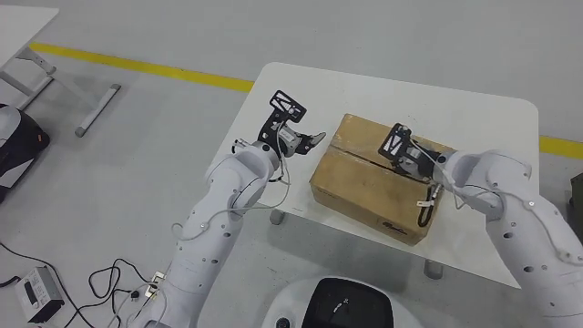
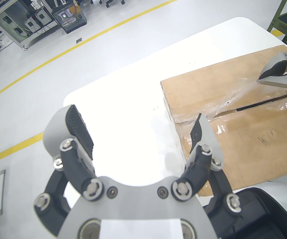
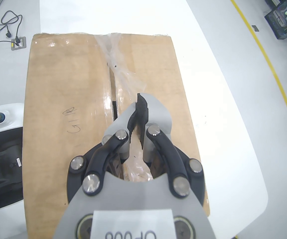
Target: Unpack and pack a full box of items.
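A closed brown cardboard box (image 1: 351,178) lies on the white table (image 1: 301,91). Clear tape (image 3: 123,75) along its top seam is partly peeled and crumpled into a strip. My right gripper (image 3: 139,98) sits over the middle of the lid, shut on that strip of tape; the top view places the right gripper (image 1: 393,152) above the seam. From the left wrist view the right gripper (image 2: 260,79) holds the tape (image 2: 235,95) stretched over the box (image 2: 245,145). My left gripper (image 2: 135,115) hovers open beside the box's left end, with nothing in it.
Bare table top (image 2: 123,88) lies left of and behind the box. The box's near edge lies close to the table's front edge. A second white table (image 1: 23,32) stands far left, and cables (image 3: 1,26) lie on the floor.
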Tool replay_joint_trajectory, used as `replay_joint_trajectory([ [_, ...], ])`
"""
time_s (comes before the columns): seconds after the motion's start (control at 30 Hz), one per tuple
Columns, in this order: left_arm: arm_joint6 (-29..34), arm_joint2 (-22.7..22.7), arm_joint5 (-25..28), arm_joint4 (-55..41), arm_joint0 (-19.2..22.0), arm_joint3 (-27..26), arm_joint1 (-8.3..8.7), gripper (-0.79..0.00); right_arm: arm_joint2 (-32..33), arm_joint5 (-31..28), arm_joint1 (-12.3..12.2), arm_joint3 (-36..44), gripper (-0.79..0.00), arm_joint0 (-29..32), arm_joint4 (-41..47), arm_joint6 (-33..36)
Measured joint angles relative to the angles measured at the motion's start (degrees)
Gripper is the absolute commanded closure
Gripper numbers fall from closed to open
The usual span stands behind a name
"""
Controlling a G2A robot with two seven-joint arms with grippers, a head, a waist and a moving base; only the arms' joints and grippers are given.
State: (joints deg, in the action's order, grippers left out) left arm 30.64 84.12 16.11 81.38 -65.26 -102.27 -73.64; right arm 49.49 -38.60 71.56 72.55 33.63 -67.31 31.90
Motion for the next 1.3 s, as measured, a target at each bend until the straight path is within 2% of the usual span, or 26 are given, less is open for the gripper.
replay_joint_trajectory([
  [0.2, 0.07, -0.35, 0.00, -0.25, 0.34, 0.30, 0.15, -0.785, 0.53, 1.14, -0.25, -0.84, 0.000, 1.80, -0.05, 1.45],
  [0.7, 0.34, -1.21, -0.37, -0.53, 1.23, 0.83, 0.48, -0.785, -0.32, 1.60, 0.38, -2.83, 0.000, 1.82, 1.00, 2.21],
  [1.07, 0.31, -1.62, -0.93, -0.59, 1.28, 0.87, 0.71, -0.785, 1.72, 0.31, -0.14, 1.00, 0.000, 2.84, 3.81, 4.83],
  [1.3, 0.17, -1.74, -1.27, -0.69, 1.27, 0.86, 0.86, -0.785, 1.17, 1.24, -0.12, 0.60, 0.000, 3.77, 3.19, 6.06],
])
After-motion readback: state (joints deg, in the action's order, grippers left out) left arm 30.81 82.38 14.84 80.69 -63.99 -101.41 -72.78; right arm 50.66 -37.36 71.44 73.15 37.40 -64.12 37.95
